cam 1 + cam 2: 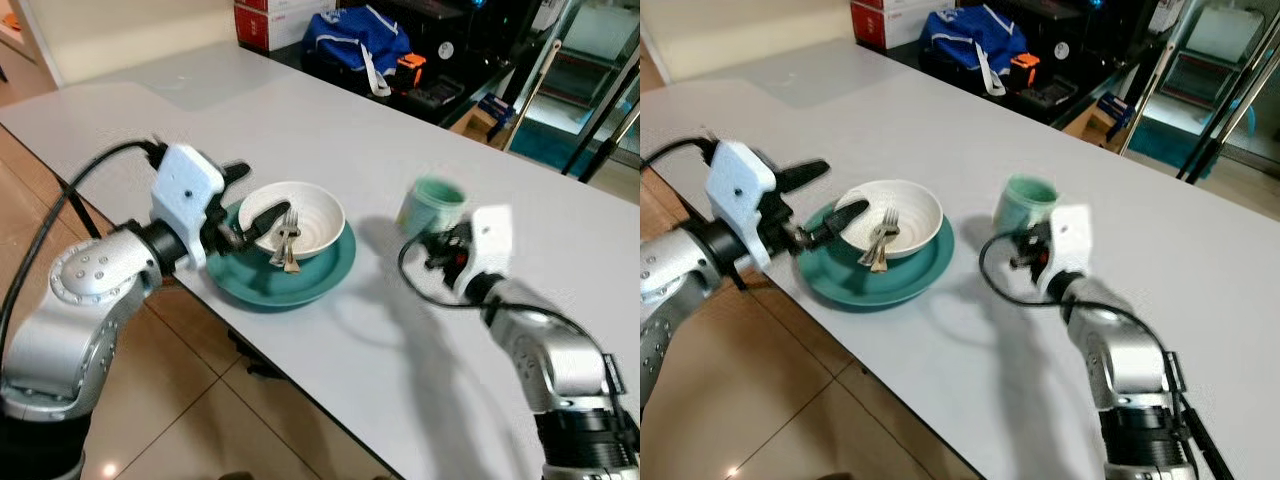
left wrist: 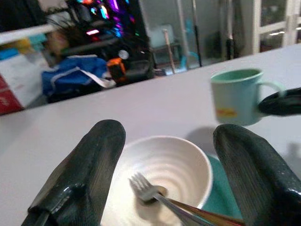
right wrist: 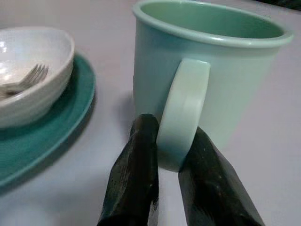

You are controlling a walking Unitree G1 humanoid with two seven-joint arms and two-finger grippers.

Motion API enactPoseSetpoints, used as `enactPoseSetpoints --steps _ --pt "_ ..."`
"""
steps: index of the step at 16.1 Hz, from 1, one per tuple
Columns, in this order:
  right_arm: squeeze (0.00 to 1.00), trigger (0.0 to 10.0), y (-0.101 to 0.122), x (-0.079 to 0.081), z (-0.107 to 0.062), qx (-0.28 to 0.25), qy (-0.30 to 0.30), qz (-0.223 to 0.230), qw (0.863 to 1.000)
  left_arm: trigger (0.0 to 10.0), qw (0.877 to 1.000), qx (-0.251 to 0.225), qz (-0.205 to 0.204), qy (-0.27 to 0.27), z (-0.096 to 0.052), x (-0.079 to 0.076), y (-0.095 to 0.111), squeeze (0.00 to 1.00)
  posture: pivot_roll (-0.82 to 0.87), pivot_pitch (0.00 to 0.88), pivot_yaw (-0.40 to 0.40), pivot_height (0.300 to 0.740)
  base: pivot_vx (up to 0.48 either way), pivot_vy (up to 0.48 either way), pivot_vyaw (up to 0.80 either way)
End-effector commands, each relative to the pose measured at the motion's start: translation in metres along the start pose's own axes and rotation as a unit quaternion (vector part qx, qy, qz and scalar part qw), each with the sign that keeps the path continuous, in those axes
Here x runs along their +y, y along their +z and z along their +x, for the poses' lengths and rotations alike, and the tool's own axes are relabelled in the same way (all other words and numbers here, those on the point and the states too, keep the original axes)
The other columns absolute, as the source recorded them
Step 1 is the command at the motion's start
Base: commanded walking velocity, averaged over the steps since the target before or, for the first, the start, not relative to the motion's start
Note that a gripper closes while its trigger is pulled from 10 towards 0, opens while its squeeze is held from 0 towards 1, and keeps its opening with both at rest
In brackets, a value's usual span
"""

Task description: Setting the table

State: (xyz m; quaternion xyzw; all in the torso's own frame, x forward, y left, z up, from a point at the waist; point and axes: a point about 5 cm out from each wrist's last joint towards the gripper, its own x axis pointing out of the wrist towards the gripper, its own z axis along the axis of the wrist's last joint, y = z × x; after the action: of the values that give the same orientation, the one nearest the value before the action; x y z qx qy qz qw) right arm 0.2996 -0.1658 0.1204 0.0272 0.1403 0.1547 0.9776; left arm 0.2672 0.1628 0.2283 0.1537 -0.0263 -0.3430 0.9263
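Right gripper has both fingers pinched on the handle of the mint mug, which is held upright above the white table, right of the teal plate. The right wrist view shows that grip; the eye views hide it behind the wrist. Left gripper is spread open at the near-left rim of the white bowl, clasping nothing. Fork lies in the bowl, bowl on plate. Left wrist view shows a yellow mark on the mug, possibly print, unreadable.
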Motion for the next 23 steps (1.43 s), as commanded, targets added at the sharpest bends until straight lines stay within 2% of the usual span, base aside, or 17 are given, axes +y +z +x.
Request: enactPoseSetpoints --steps 1,2,5,11,17,21,22,23 --pt "0.00 10.0 0.001 -0.001 0.001 -0.009 0.011 -0.004 1.000 10.0 1.000 0.004 0.003 -0.021 0.000 -0.006 0.002 0.00 0.05 0.000 -0.041 0.740 0.000 0.000 0.00" --pt "0.00 10.0 -0.002 0.000 0.001 -0.001 0.015 -0.020 1.000 10.0 0.999 0.014 -0.003 -0.032 0.001 -0.010 0.000 0.00 0.05 0.000 -0.041 0.740 0.000 0.000 0.00" --pt "0.00 10.0 -0.011 0.003 -0.002 0.014 0.032 -0.028 0.999 10.0 0.996 0.055 -0.019 -0.061 -0.004 -0.015 -0.009 0.00 0.05 0.004 -0.038 0.740 0.000 0.000 0.00" --pt "0.00 10.0 -0.024 0.003 -0.005 0.033 0.041 -0.035 0.998 10.0 0.990 0.114 -0.037 -0.078 -0.010 -0.017 -0.019 0.00 0.05 0.008 -0.034 0.740 0.000 0.000 0.00" --pt "0.00 10.0 -0.026 0.010 0.002 0.028 0.051 -0.039 0.998 10.0 0.979 0.128 -0.069 -0.139 -0.015 -0.034 -0.020 0.00 0.05 0.009 -0.031 0.740 0.000 0.000 0.00" --pt "0.00 10.0 -0.029 0.012 0.006 0.030 0.056 -0.043 0.997 10.0 0.978 0.131 -0.073 -0.142 -0.014 -0.035 -0.020 0.00 0.05 0.000 -0.028 0.740 0.000 0.000 0.00" --pt "0.09 10.0 -0.029 0.012 0.006 0.031 0.057 -0.042 0.997 10.0 0.978 0.133 -0.073 -0.142 -0.014 -0.035 -0.020 0.00 0.05 0.000 -0.029 0.740 0.000 0.000 0.00" --pt "0.45 10.0 -0.030 0.012 0.007 0.032 0.056 -0.042 0.997 10.0 0.978 0.134 -0.072 -0.142 -0.014 -0.035 -0.020 0.00 0.05 0.000 -0.031 0.740 0.000 0.000 0.00"
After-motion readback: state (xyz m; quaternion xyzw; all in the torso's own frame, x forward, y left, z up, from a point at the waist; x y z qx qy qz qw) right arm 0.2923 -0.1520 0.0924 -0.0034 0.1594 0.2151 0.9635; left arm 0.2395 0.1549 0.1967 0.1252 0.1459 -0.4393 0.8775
